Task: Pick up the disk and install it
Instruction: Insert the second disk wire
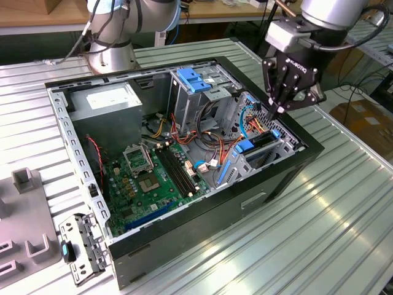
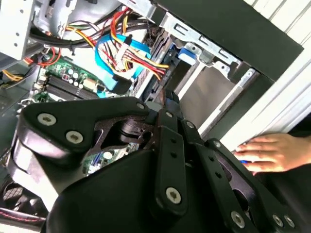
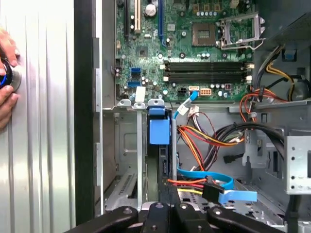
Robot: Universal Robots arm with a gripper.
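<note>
Black, angular gripper (image 1: 276,112) fingers pinched together, holding nothing visible, just above the slotted grey-metal drive cage (image 1: 264,142).

The arm (image 1: 334,12) is made of silver-grey tube sections, with a light grey block at the wrist and a black cable looping off at 3 o'clock in the exterior view. Below it hangs the gripper (image 1: 277,112), matte black, built of flat linked bars that taper toward the jaws, with white lettering across its body. In the second wrist view the gripper (image 2: 160,160) shows rounded black links pinned with silver screw heads and a glossy black housing at 6 o'clock.
</note>
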